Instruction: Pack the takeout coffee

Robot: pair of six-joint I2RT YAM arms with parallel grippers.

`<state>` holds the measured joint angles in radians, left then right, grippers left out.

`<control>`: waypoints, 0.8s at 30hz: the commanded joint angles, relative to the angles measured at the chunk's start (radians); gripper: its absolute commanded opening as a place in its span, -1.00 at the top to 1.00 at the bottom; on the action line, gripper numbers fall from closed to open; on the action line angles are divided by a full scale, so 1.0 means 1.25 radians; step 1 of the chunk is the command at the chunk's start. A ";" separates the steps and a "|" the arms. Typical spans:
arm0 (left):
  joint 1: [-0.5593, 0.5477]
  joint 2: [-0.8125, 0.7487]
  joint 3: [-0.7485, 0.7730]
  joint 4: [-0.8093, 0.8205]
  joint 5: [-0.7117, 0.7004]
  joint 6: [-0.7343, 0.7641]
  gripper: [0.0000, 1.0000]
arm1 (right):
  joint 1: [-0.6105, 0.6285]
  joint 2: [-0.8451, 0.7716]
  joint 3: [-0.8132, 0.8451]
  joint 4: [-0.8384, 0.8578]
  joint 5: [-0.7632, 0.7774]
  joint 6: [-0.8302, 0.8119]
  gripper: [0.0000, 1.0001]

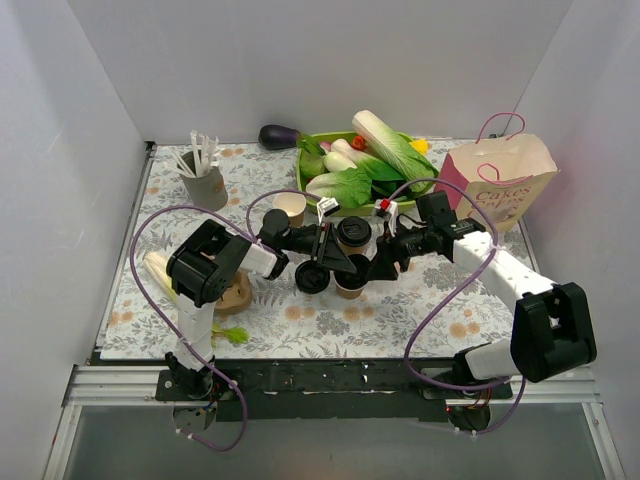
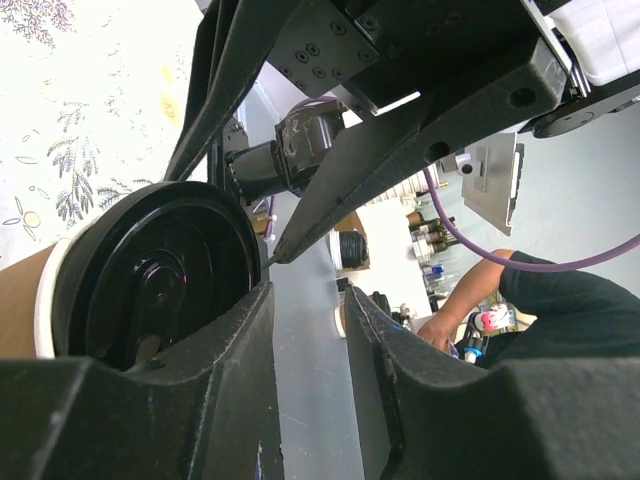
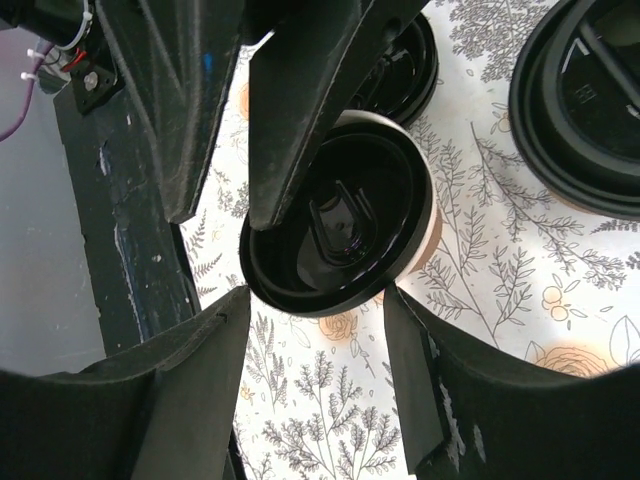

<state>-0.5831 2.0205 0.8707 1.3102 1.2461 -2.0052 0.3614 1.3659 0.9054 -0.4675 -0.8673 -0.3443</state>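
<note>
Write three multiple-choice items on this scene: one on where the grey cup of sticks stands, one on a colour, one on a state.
1. The grey cup of white sticks stands:
A. at the far left of the floral-cloth table, left of the green vegetable tray
B. at the table's near right corner
C. on the tray

2. The round plastic lid under the right wrist camera is:
A. white
B. black
C. tan

3. The tan paper cup just left of that tray is:
A. lidded
B. open, with no lid
C. lying on its side

Answers:
1. A, since the top view shows it near the far-left corner.
2. B, since the wrist view shows a glossy black lid.
3. B, since its pale inside shows from above.
</note>
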 commanded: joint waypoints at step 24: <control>0.064 -0.425 0.163 -1.103 -0.307 0.836 -0.23 | 0.200 -0.124 0.131 -0.321 0.232 -0.840 -0.23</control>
<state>-0.5243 1.5463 1.1057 0.1944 1.0019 -1.1503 0.5655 1.2106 1.0382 -0.7975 -0.6655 -1.1454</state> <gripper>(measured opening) 0.610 0.613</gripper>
